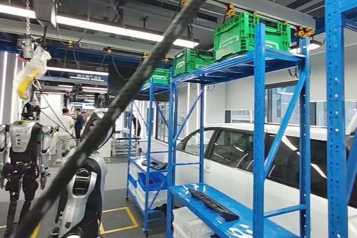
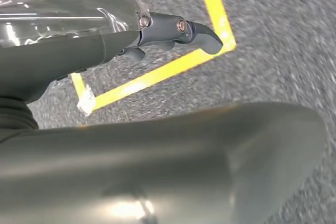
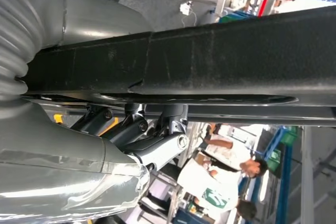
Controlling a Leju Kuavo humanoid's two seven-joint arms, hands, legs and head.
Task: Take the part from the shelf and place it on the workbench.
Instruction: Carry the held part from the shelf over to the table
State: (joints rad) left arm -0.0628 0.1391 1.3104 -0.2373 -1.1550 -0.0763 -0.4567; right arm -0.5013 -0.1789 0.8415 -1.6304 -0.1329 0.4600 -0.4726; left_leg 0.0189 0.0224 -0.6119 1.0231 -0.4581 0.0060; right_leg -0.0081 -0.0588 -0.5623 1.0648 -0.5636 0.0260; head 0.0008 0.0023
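White car (image 1: pixel 252 154) parked behind tall blue steel shelving racks (image 1: pixel 259 137), spanning most of the right half of the head view. Green slotted plastic crates (image 1: pixel 248 32) up on the top shelves of the racks. Nearest rack's lower blue shelf carrying a flat dark part (image 1: pixel 212 203); a similar dark piece on the next rack's shelf further back, white bins underneath. Grey speckled floor (image 2: pixel 277 40) marked with yellow tape lines (image 2: pixel 166 69).

Long black rope crossing the head view diagonally from lower left to top centre, close to the camera. The part filling the right wrist view as a wide black bar (image 3: pixel 222 56), gripped by the right hand (image 3: pixel 130 129): thumb on one side, dark fingers (image 3: pixel 162 145) curled tight against the other.

Left hand (image 2: pixel 150 35) hanging over the floor, nothing in it, one dark finger (image 2: pixel 198 32) sticking out nearly straight, other fingers mostly hidden.

Two other humanoid robots (image 1: pixel 23 154) standing at left in the head view. Two people (image 1: pixel 71 124) far back in the aisle. Person in a white shirt (image 3: pixel 210 182) visible past the right hand.
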